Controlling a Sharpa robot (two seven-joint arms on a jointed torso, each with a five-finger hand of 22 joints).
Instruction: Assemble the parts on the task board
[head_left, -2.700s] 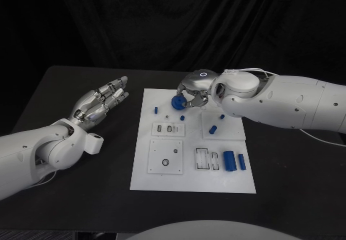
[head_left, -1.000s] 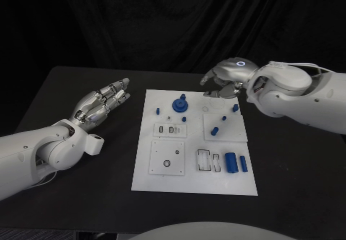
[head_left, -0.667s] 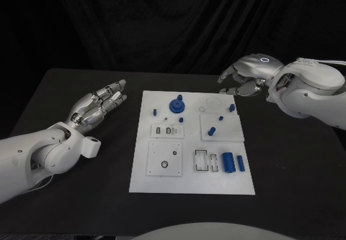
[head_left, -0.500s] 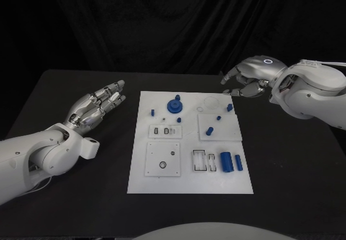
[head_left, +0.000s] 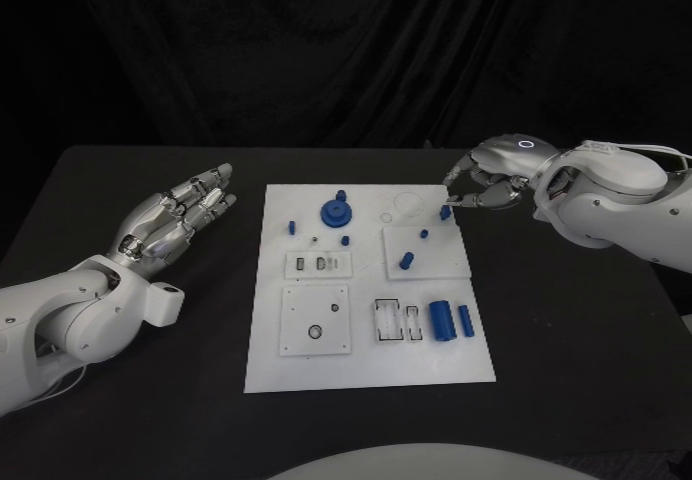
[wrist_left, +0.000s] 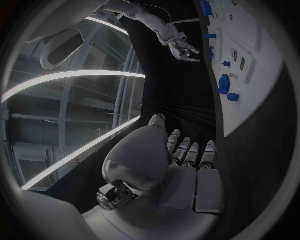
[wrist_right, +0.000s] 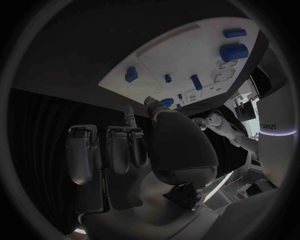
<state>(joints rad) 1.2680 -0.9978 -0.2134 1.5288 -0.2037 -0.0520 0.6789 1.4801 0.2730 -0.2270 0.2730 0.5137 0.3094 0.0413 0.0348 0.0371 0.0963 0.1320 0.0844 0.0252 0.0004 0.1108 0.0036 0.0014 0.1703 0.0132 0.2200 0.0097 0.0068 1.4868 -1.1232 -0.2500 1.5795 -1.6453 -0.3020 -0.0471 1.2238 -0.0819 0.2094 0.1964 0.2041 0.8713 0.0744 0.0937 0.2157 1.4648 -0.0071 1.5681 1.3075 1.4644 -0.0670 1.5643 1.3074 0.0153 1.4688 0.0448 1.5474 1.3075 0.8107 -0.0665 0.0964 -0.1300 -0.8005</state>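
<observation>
The white task board (head_left: 368, 345) lies in the middle of the black table. A blue round piece (head_left: 335, 212) stands near its far edge, with small blue pegs (head_left: 407, 260) around it. Two blue cylinders (head_left: 441, 321) lie at the board's right side. My right hand (head_left: 483, 182) hovers over the board's far right corner, fingers loosely bent and apart, holding nothing; a small blue peg (head_left: 444, 212) stands just below its fingertips. My left hand (head_left: 173, 215) floats left of the board, palm sideways, fingers stretched out and empty. The left wrist view shows the board (wrist_left: 250, 45) and the round piece (wrist_left: 224, 82).
Recessed slots (head_left: 392, 320) and a square plate with a hole (head_left: 315, 322) sit on the near half of the board. Bare black table (head_left: 577, 350) runs along both sides of the board and in front of it.
The right hand has let go of the blue round piece, which now stands on the board, and has withdrawn to the far right corner. The left hand holds still. The camera has shifted.
</observation>
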